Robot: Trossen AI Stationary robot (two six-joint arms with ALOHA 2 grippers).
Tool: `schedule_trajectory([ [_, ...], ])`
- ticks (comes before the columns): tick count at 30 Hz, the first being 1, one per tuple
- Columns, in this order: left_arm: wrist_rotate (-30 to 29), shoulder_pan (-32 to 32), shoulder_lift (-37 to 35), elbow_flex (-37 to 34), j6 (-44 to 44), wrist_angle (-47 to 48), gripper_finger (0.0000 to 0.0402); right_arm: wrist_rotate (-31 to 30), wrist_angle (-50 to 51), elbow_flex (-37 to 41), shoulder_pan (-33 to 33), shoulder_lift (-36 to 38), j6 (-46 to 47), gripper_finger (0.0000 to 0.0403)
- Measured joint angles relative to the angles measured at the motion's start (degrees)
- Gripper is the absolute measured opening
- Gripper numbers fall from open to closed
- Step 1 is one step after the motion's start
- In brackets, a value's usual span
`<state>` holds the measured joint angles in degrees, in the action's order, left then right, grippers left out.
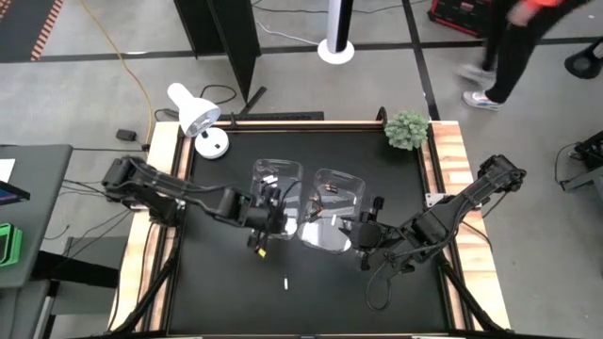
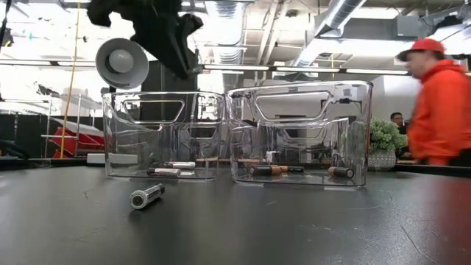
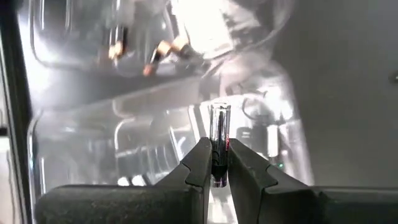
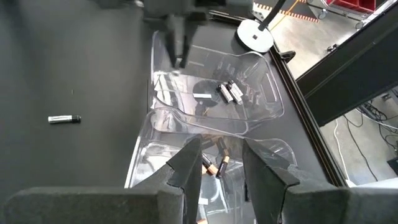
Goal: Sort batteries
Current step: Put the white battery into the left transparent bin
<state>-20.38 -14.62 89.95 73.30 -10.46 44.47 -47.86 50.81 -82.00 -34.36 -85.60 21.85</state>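
Two clear bins: silver batteries left, copper-tipped batteries right; left hand clamped on battery.

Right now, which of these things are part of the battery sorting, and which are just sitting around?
Part of the job:
- left gripper, shut on battery
- loose battery
- left bin
- right bin
- right gripper, open above the right bin

Just lying about:
- lamp
- plant

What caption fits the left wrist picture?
Left claw pinches a silvery battery above the clear bins.
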Motion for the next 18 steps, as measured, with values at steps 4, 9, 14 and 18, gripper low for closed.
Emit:
schedule_trajectory([
  [4,3.79,3.1,0.0,-2.04,0.36,-0.12,0.0035,0.0,0.06,0.0,-0.05,0.0,0.17,0.0132],
  [9,8.58,4.58,0.02,-5.31,0.45,-0.38,0.0035,0.0,0.17,0.0,-0.05,0.01,0.15,0.0132],
  [14,11.91,4.59,0.02,-7.09,-0.2,-0.56,0.0037,0.0,0.17,0.0,-0.05,0.02,-0.28,0.0132],
  [18,12.94,4.43,0.04,-7.19,-0.22,-0.31,0.005,0.0,0.16,0.0,0.01,0.0,-0.28,0.0132],
])
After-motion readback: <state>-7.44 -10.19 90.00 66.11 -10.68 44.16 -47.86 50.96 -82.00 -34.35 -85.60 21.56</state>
